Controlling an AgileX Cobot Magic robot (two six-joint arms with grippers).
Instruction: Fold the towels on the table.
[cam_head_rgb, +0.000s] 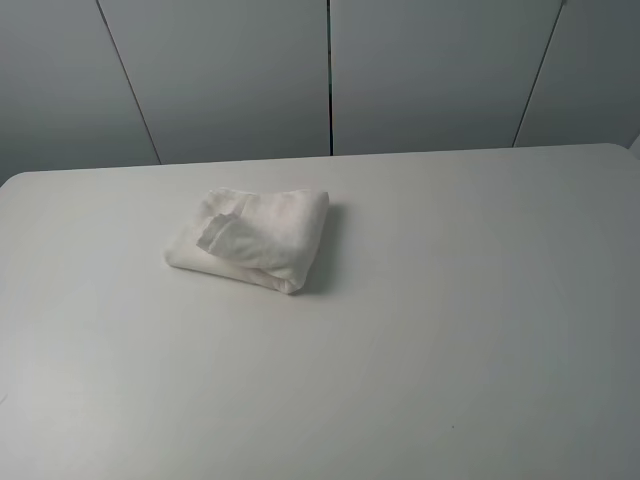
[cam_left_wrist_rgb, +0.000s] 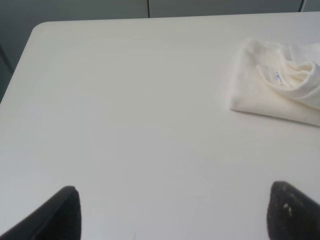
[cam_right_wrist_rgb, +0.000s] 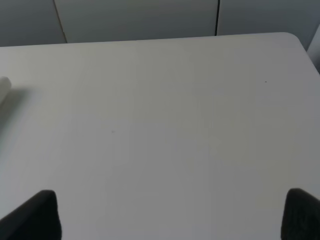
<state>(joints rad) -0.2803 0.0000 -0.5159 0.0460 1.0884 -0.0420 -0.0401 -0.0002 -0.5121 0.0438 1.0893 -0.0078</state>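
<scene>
Worktop (cam_head_rgb: 450, 330): broad, smooth, white, rounded corners. Towel (cam_head_rgb: 252, 238) lies left of centre toward the far edge, a soft terry bundle loosely folded, label (cam_head_rgb: 214, 238) flap showing on top. Folding looks nearly done; next likely squaring that loose flap. Left gripper (cam_left_wrist_rgb: 172, 212) and right gripper (cam_right_wrist_rgb: 170, 215) spread wide, holding nothing, well apart from the cloth.

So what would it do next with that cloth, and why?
Probably nothing more than a tidy-up: the towel already lies folded in a compact bundle on the table, with one loose flap and its label showing on top. Both the left pincer and right pincer are open and well clear of it. I'd guess the left one reaches in to flatten that flap.
</scene>
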